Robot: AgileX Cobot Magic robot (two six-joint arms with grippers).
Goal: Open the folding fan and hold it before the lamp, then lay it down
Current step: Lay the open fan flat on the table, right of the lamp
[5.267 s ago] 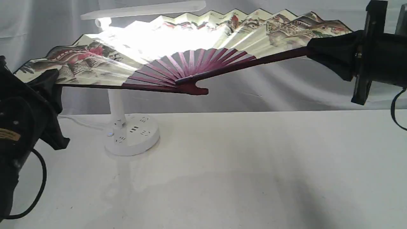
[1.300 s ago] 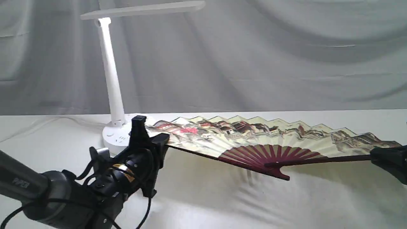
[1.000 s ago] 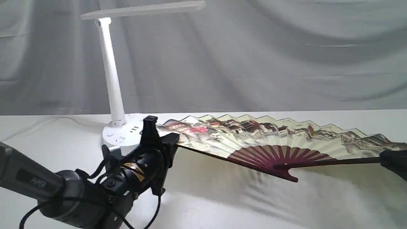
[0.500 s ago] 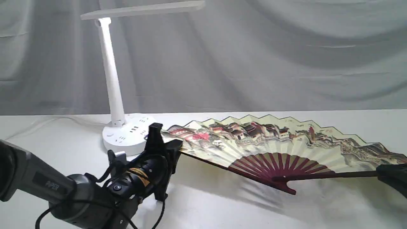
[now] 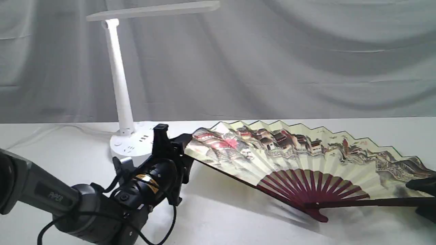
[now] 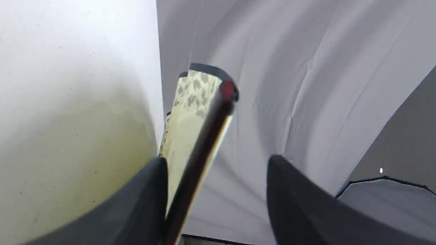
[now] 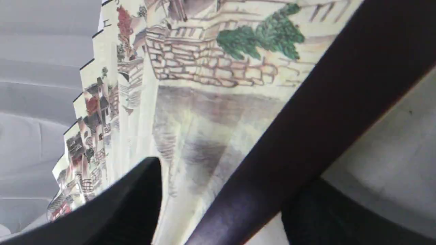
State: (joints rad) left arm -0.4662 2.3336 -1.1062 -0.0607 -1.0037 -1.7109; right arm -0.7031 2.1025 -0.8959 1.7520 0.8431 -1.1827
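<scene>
The fan (image 5: pixel 306 156) sits spread open at the lower right of the exterior view, right of the white lamp (image 5: pixel 119 85). It has cream pleats painted with buildings, a black rim and maroon ribs. The left gripper (image 6: pixel 216 161) at its left tip and the right gripper (image 7: pixel 224 177) at its right end both have jaws spread around an outer rib.

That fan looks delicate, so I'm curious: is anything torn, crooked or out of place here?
No damage shows. The large cream paper folding fan with maroon ribs is spread evenly, but it seems tilted, not flat: its left end sits raised between the open left fingers. The white plastic desk lamp stands upright.
</scene>
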